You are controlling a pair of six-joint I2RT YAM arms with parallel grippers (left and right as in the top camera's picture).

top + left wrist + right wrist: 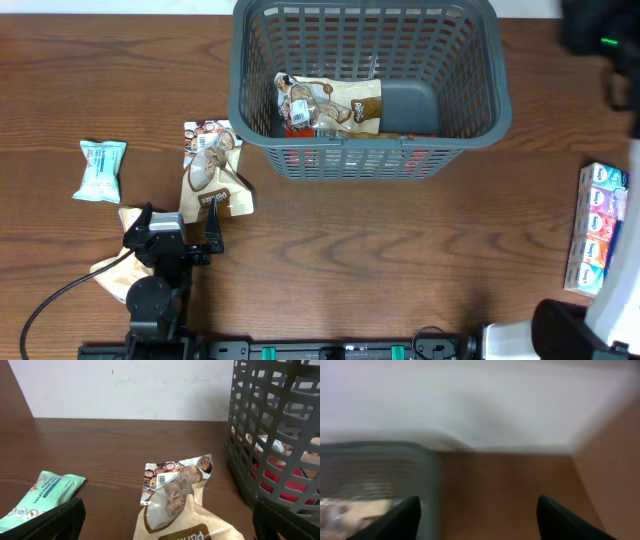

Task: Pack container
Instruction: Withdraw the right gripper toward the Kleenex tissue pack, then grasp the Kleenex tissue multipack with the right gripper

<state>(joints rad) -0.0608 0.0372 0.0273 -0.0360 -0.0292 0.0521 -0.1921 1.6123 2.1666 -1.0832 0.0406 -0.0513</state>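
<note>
Left end effector gaped wide, empty; the nearer arm. Brown snack pouch lay just ahead on worktop, long axis pointing away. Container stood beyond, off rightward. Right end effector likewise spread, empty.

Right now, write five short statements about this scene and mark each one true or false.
1. The container holds a snack packet. True.
2. The left gripper is shut on a packet. False: it is open, and the brown packet lies on the table in front of it.
3. The mint-green packet is inside the container. False: it lies on the table, left of the container.
4. A multi-coloured pack lies near the table's right edge. True.
5. The container is tipped on its side. False: it stands upright.
</note>
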